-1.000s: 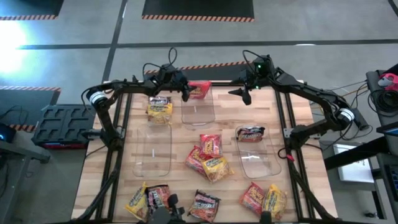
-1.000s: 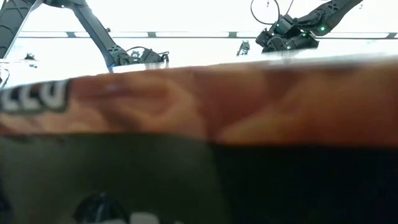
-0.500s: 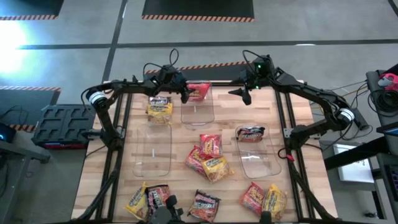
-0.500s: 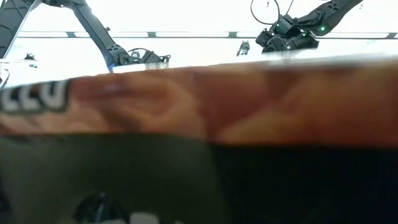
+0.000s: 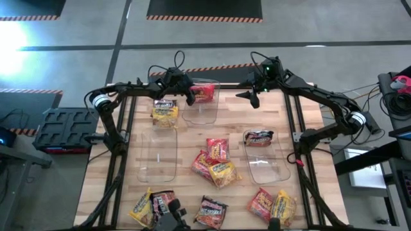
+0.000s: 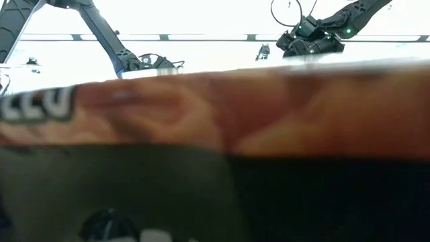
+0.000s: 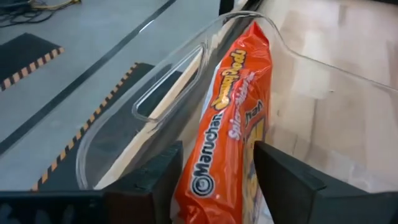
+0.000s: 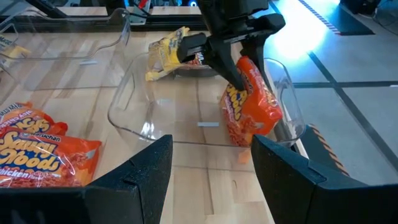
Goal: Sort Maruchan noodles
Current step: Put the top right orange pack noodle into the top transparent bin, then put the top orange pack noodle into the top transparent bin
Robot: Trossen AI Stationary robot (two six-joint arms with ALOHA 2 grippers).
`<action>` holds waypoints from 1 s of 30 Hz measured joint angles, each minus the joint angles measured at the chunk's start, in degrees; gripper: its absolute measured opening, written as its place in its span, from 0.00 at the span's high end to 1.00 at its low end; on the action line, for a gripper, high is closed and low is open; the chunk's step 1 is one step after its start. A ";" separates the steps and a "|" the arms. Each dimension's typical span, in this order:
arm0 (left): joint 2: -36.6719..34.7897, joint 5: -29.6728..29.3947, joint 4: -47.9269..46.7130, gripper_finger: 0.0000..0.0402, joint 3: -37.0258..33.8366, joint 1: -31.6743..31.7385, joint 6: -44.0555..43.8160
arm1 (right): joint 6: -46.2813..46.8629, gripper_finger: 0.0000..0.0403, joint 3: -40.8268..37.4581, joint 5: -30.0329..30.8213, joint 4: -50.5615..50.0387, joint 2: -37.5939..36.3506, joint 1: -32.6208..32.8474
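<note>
My left gripper (image 5: 191,95) sits at the twelve o'clock end of the table, inside the far end of the clear rectangular plastic bin (image 5: 204,114), with the red crinkly Maruchan noodle packet (image 7: 227,124) standing on edge between my fingers (image 7: 152,180). My jaws look spread to either side of it, flanking it more than squeezing it, though I cannot tell whether the pads are fully off the wrapper. The packet leans against the bin's curved end wall, so my worry is that it may tip over the rim toward the floor at twelve o'clock if I pull out carelessly and drag the plastic along. The bin itself looks light and sits skewed; a nudge from my fingers could slide it toward the yellow-and-dark packet (image 5: 165,110) lying near nine o'clock of it. My right gripper (image 5: 252,96) hangs near one o'clock, jaws spread and holding nothing; it is close to the bin, and reaching in together risks a knock. Other packets wait at the centre and at six o'clock.
</note>
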 joint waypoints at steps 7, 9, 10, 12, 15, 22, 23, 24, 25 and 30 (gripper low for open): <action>-0.63 1.24 0.15 0.52 0.36 -0.62 -0.22 | -0.11 0.48 0.00 0.00 -0.04 0.00 0.00; -0.82 1.27 0.12 0.52 0.68 -1.13 -0.01 | -0.13 0.48 0.00 0.00 -0.08 0.00 0.00; -0.91 1.31 0.10 0.52 0.97 -1.44 0.13 | -0.13 0.48 0.00 0.00 -0.11 0.00 0.00; -1.31 1.29 0.12 0.52 1.60 -1.75 0.75 | -0.13 0.48 0.00 0.00 -0.20 0.00 0.00; -1.83 1.17 0.36 0.52 2.75 -1.80 1.65 | -0.15 0.48 0.00 0.00 -0.33 0.00 0.00; -1.87 0.79 0.14 0.52 5.64 -1.77 2.35 | -0.50 0.48 -0.03 -0.04 -3.15 0.00 0.00; -1.94 0.82 -0.16 0.52 6.26 -1.80 2.35 | -0.50 0.48 -0.07 -0.04 -3.15 0.00 0.01; -2.00 1.03 -1.20 0.52 7.11 -1.99 2.36 | -0.50 0.48 -0.11 -0.10 -3.12 0.00 0.02; -2.09 1.64 -3.13 0.52 8.27 -2.07 2.39 | -0.48 0.48 -0.17 -0.41 -3.10 0.00 0.04; -2.40 10.17 -20.35 0.52 15.17 -2.63 2.59 | 4.03 0.48 -0.28 -5.52 -2.96 0.00 1.35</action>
